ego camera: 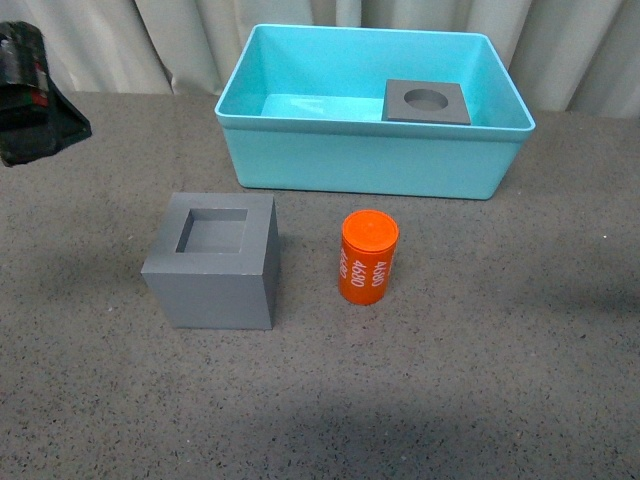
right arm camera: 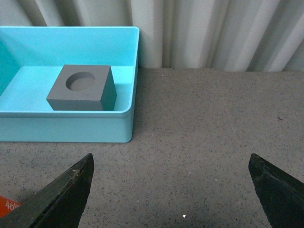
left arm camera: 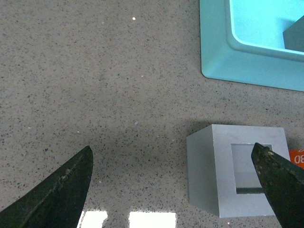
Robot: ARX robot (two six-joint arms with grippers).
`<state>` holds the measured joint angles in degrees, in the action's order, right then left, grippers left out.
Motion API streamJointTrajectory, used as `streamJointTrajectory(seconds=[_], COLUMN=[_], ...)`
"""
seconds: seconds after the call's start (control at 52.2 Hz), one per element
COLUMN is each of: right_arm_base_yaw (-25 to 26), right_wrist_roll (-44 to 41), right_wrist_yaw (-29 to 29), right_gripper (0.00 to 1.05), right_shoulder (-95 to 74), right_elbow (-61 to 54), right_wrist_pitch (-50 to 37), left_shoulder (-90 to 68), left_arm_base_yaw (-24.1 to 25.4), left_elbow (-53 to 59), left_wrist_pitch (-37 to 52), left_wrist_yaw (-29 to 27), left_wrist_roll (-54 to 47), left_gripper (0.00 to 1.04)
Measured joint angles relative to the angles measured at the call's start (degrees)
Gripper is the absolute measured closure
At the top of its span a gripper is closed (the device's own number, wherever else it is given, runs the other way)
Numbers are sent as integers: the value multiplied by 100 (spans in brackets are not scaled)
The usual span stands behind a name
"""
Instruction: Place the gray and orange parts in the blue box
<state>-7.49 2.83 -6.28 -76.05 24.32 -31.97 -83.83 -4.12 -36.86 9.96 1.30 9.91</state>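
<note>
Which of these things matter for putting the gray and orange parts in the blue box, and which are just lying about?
For the job: blue box; round-recess gray cube, already inside it; square-recess gray cube and orange cylinder, both on the table.

Just there: the table itself; curtain.

My claw (left arm camera: pixel 172 147): spread wide, nothing between its dark fingers (left arm camera: pixel 57 194), above the speckled counter (left arm camera: pixel 95 71).
Gray cube (left arm camera: pixel 221 161): square recess facing up, partly behind one finger.
Orange cylinder (left arm camera: pixel 297 158): a sliver past the cube.
Blue box (left arm camera: pixel 223 52): one corner, apart from the cube; the edge of a gray block (left arm camera: pixel 295 40) inside.
</note>
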Motion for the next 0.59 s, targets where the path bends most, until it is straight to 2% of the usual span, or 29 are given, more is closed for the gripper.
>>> streamJointTrajectory(seconds=[0.345, 0.594], right_arm_base_yaw=[0, 2], right_wrist_roll=[-2, 0], right_wrist_yaw=[11, -4], right_gripper=[10, 10], right_shoulder=[0, 0], right_elbow=[0, 0], right_wrist_pitch=[0, 0], left_shoulder=[-761, -1167], left_arm_base_yaw=[-334, -490], left_elbow=[-262, -634], left_wrist_pitch=[-133, -190], left_wrist_yaw=[389, 439], left_wrist_roll=[-232, -254], left_gripper=[7, 7])
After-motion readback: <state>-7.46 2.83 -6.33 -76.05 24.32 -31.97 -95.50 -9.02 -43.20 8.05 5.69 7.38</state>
